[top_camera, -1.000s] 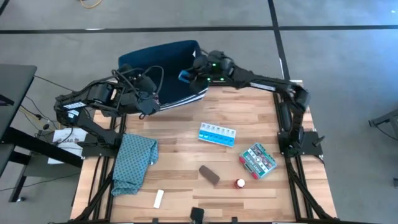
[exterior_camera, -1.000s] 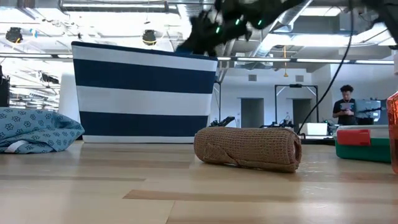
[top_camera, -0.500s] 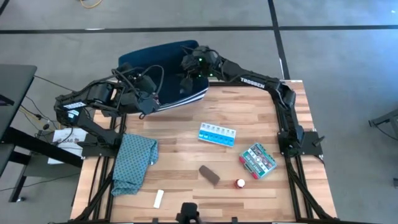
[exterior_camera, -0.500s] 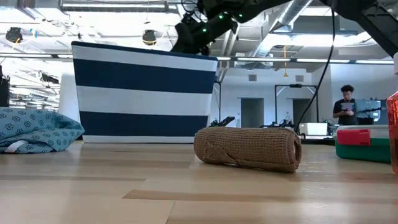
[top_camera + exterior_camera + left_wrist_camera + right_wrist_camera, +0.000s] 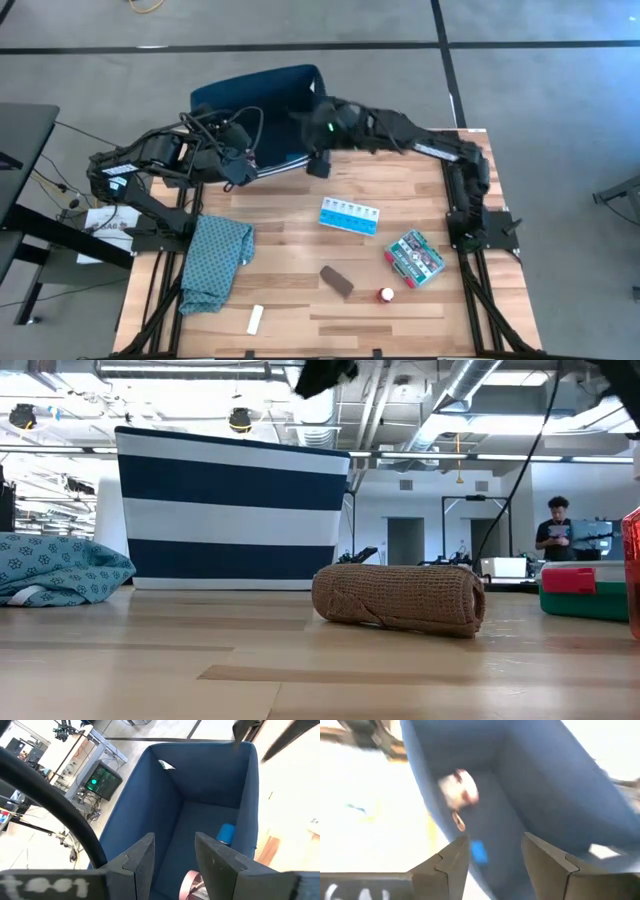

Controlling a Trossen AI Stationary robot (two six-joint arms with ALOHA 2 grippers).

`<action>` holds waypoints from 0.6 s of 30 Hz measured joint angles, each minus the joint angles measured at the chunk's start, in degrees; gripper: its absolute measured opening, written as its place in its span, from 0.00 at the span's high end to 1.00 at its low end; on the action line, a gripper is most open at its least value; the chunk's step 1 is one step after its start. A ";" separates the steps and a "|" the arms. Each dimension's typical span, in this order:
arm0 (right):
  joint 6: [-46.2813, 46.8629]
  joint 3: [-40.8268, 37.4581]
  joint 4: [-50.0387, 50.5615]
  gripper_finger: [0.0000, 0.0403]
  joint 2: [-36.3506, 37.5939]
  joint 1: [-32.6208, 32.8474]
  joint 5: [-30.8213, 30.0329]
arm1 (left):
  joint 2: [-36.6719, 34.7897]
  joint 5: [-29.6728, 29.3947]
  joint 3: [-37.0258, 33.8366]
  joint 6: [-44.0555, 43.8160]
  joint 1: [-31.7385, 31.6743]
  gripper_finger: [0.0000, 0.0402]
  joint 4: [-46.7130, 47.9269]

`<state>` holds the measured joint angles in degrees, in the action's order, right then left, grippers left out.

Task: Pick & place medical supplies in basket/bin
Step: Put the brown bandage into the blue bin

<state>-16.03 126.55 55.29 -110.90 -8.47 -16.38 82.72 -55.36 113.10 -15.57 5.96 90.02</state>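
Note:
The navy bin (image 5: 262, 98) stands at the table's far edge; the low view shows its striped wall (image 5: 232, 510). Inside it lie a pink roll (image 5: 460, 787) and a small blue square (image 5: 479, 852), also seen as the blue piece (image 5: 226, 832) in the left wrist view. My right gripper (image 5: 318, 163) is open and empty, over the bin's opening, at its right end. My left gripper (image 5: 236, 166) is open at the bin's near-left rim, its fingers (image 5: 145, 855) over the opening; whether it touches the rim I cannot tell.
On the table lie the light blue pill organiser (image 5: 350, 216), the teal-red-white box (image 5: 415, 257), the brown block (image 5: 336, 282), the red-white cap (image 5: 386, 295), the white stick (image 5: 255, 319) and the teal cloth (image 5: 215, 260). A person (image 5: 555, 525) stands far behind.
My right gripper swung from the bin's right rim over the bin's opening, then drew back toward the table's near edge, its fingers still over the opening. The small blue piece seen at its fingers a second ago no longer shows there. The left arm kept still.

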 joint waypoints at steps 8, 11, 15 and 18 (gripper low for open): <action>21.72 -1.02 35.72 0.57 1.88 13.08 -2.70 | 0.00 -0.09 0.00 -0.04 0.00 0.66 0.00; 27.14 -6.67 30.79 0.56 2.54 16.06 1.66 | 0.00 -0.12 0.00 -0.05 0.00 0.66 -0.01; 30.15 -12.13 25.88 0.53 2.04 19.55 11.01 | 0.00 0.58 0.00 -0.80 0.00 0.66 -0.02; 35.29 -17.58 21.55 0.51 0.94 21.69 12.06 | 0.00 1.62 0.00 -1.40 0.20 0.66 0.00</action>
<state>19.26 108.97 76.84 -109.95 13.23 -4.32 82.72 -53.74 113.10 -16.97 6.15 90.02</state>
